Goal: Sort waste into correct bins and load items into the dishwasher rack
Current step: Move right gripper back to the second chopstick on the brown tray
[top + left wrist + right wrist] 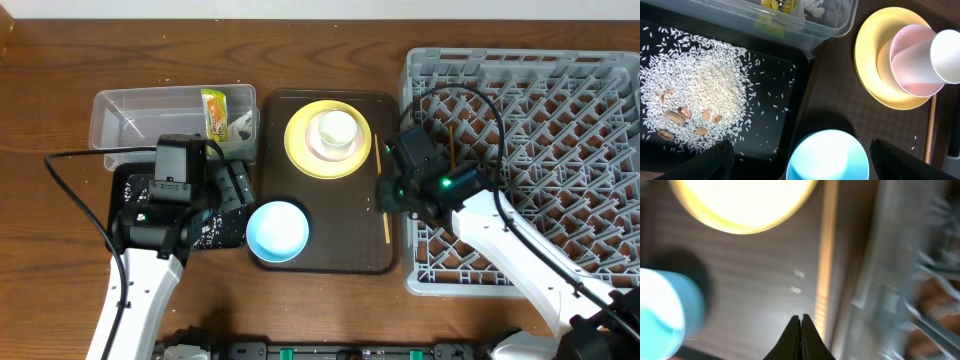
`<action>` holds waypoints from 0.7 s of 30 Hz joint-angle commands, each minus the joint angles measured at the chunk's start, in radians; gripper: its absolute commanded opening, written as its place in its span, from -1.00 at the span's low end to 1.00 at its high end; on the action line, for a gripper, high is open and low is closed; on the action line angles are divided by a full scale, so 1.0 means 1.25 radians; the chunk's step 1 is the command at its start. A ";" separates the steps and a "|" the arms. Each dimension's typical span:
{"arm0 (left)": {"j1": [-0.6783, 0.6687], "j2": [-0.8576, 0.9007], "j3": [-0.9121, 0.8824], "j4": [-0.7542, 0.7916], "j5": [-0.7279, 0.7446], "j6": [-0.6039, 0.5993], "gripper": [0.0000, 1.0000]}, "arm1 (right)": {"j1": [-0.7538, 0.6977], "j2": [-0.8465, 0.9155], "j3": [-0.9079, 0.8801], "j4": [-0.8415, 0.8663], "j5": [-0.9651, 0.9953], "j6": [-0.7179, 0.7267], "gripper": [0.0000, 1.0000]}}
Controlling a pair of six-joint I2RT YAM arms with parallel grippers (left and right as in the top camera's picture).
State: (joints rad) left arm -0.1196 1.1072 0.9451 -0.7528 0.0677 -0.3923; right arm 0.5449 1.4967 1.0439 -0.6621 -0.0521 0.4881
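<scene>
The clear tub (130,115) holds the snack wrapper (214,112) and the white paper scrap (241,125). The black tray (775,75) holds a heap of rice (700,90). My left gripper (238,190) is open and empty, above the black tray, beside the light blue bowl (277,230). The yellow plate (300,150) carries the pink bowl (910,65) with the white cup (337,128) in it. My right gripper (385,195) is shut and empty (801,319), just left of a chopstick (825,275). A thin wooden stick (452,140) lies in the dishwasher rack (560,150).
The plate, bowls and chopstick sit on a dark brown serving tray (330,262) between the bins and the rack. A few brown nut pieces (677,116) lie among the rice. Cables trail from both arms over the table and the rack.
</scene>
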 commanded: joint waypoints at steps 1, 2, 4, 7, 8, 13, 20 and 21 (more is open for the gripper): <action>0.003 -0.003 0.013 -0.002 -0.007 0.002 0.79 | 0.015 -0.014 -0.002 0.033 -0.090 0.010 -0.97; 0.003 -0.003 0.013 -0.002 -0.007 0.002 0.79 | 0.024 -0.014 -0.002 0.043 -0.083 0.010 -0.97; 0.003 -0.003 0.013 -0.002 -0.007 0.002 0.79 | 0.049 -0.013 -0.002 0.053 -0.056 0.010 -0.97; 0.003 -0.003 0.013 -0.002 -0.007 0.002 0.79 | 0.089 -0.003 -0.002 0.057 0.027 0.010 -0.98; 0.003 -0.003 0.013 -0.002 -0.007 0.002 0.79 | 0.102 0.001 -0.002 0.057 0.066 0.010 -0.97; 0.003 -0.003 0.013 -0.002 -0.007 0.002 0.79 | 0.137 0.026 -0.002 0.061 0.218 0.010 -0.97; 0.003 -0.003 0.013 -0.002 -0.007 0.002 0.79 | 0.140 0.081 -0.002 0.088 0.308 0.010 -0.70; 0.003 -0.003 0.013 -0.002 -0.007 0.002 0.79 | 0.140 0.092 -0.002 0.091 0.308 0.009 -0.68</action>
State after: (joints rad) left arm -0.1196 1.1072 0.9451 -0.7528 0.0681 -0.3923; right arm 0.7021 1.5780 1.0439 -0.5549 0.2508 0.4934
